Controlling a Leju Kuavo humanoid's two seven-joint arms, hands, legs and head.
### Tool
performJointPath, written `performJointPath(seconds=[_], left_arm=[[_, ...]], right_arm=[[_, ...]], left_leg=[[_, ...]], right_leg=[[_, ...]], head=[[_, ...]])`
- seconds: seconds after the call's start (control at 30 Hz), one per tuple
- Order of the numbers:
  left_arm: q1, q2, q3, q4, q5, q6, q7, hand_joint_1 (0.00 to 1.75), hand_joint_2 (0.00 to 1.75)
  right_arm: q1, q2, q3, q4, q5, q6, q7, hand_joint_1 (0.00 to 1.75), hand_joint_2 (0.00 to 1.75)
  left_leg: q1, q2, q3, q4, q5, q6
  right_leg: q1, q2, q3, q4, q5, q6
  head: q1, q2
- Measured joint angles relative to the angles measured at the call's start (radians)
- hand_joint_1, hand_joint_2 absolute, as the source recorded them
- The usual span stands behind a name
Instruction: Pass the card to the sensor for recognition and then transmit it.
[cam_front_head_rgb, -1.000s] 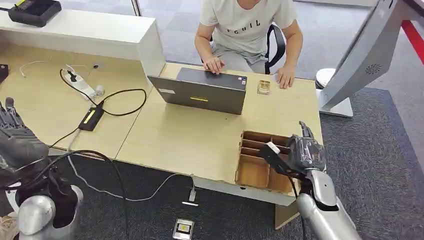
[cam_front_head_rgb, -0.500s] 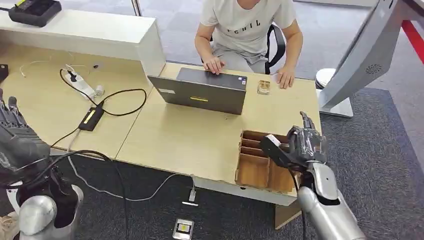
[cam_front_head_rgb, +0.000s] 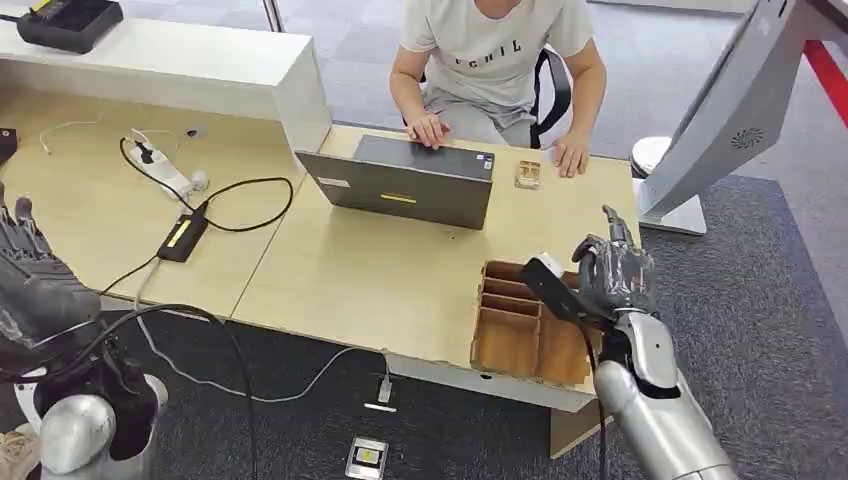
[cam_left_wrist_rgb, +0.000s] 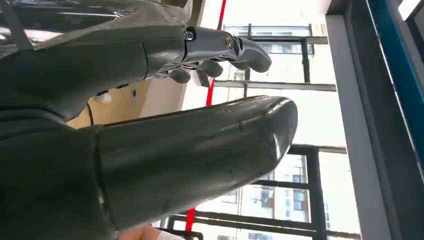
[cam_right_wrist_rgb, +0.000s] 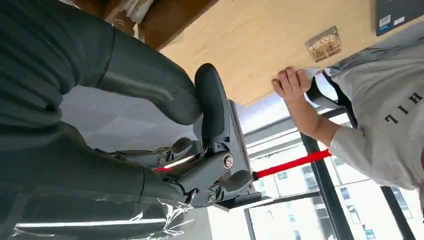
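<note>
Office, desk (cam_front_head_rgb: 400, 270), laptop (cam_front_head_rgb: 405, 180), carpet (cam_front_head_rgb: 770, 330)

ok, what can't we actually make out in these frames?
- Card face: head view, too small; right wrist view, edge-on behind the right hand fingers.
- Small clear item by the person's hand: too small to identify.
- Black device on the white shelf: cut off by the top edge.
- Left hand: partly cut off by the left edge.

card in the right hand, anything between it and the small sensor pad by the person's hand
Nothing visible blocks it. The right hand holds the card above the wooden tray; bare tabletop lies between there and the small sensor. The laptop sits off to one side.
</note>
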Motion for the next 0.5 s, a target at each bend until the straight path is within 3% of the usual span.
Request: performJointPath(seconds=[0.5], left_arm=[[0.014, -0.024, 0.01, -0.014, -0.011, 0.0, -0.017, 0.0, 0.0]], right_arm=[[-0.04, -0.007, -0.008, -0.098, -0.039, -0.006, -0.001, 1.75, 1.75]], left_leg=[[0.0, 0.0, 0.0, 0.0, 0.0, 0.0]], right_leg=[[0.0, 0.0, 0.0, 0.0, 0.0, 0.0]], head=[[0.0, 0.0]])
